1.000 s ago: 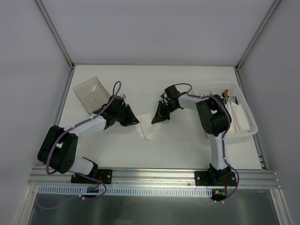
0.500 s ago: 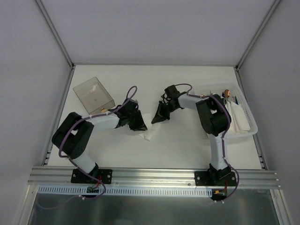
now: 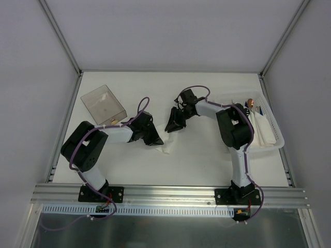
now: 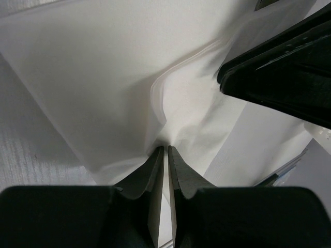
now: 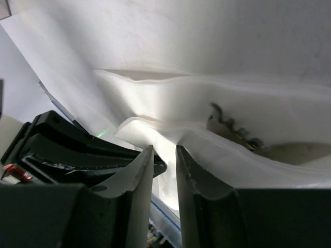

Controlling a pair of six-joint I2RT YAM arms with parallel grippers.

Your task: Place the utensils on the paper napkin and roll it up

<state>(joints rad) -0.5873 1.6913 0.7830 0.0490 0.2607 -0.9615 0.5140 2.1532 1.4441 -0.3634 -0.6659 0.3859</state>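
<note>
Rolling appears to be the step in hand, and we judge it part done. We find the napkin [image 3: 166, 148] rumpled into loose folds, with the tray [image 3: 282, 140] well to its right and the box [image 3: 103, 106] well to its left.

The left gripper [image 4: 163, 155] sits at the napkin's left edge, jaws all but closed and pinching a crease of the paper. The right gripper [image 5: 164, 155] is at the napkin's far right, jaws narrowly parted. A fold lies at its tips, but nothing is visibly clamped.

A toothed grey utensil [image 5: 234, 133] shows half-buried under one napkin layer.

In our judgement, the next move calls for the right gripper to take a firm hold of the loose fold and turn it over the utensil. The left must hold gently, because the paper may tear.
</note>
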